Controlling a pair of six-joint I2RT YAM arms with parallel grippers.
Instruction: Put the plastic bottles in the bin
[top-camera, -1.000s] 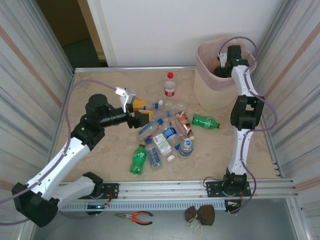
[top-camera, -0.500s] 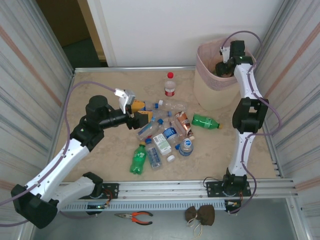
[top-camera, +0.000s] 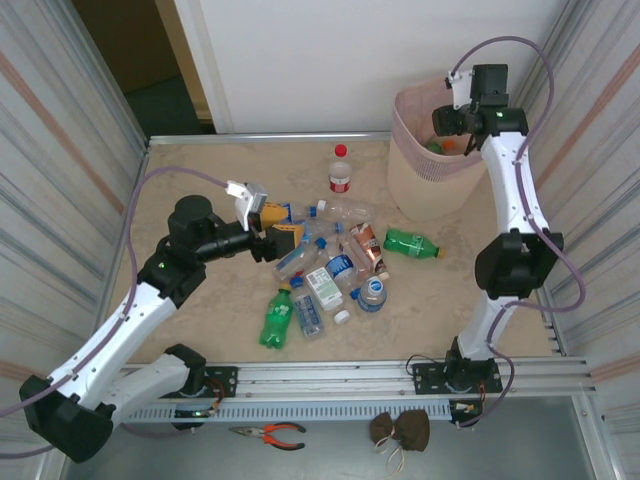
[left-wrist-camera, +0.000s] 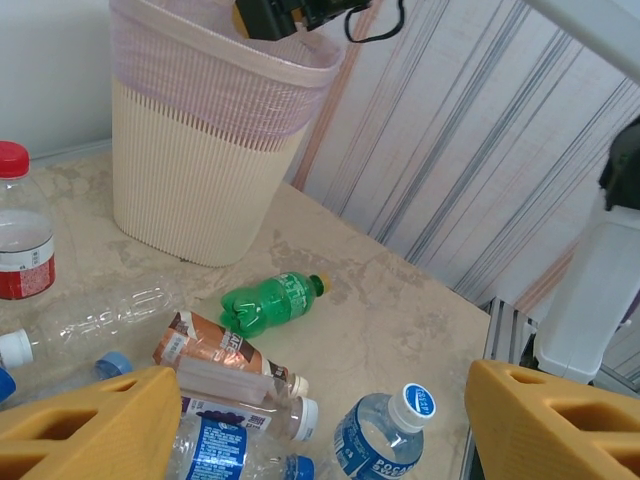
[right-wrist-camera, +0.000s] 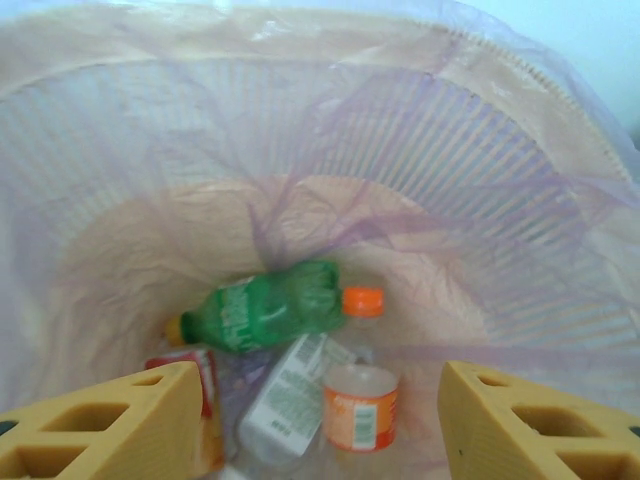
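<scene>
Now the right pincer (right-wrist-camera: 320, 410) hangs open and empty over the bin (top-camera: 412, 190) (some bottles (right-wrist-camera: 275, 315) lie inside). Left pincer (left-wrist-camera: 318, 430), jaws wide, hovers at the pile (top-camera: 330, 268) on the worktop (top-camera: 440, 290); next, it likely stays there.

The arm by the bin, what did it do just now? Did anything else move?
The right gripper rose up out of the bin and now sits above its rim, jaws open with nothing between them. The left gripper barely shifted, its jaws open beside the bottles on the table, and those stayed put. The bin did not move.
</scene>
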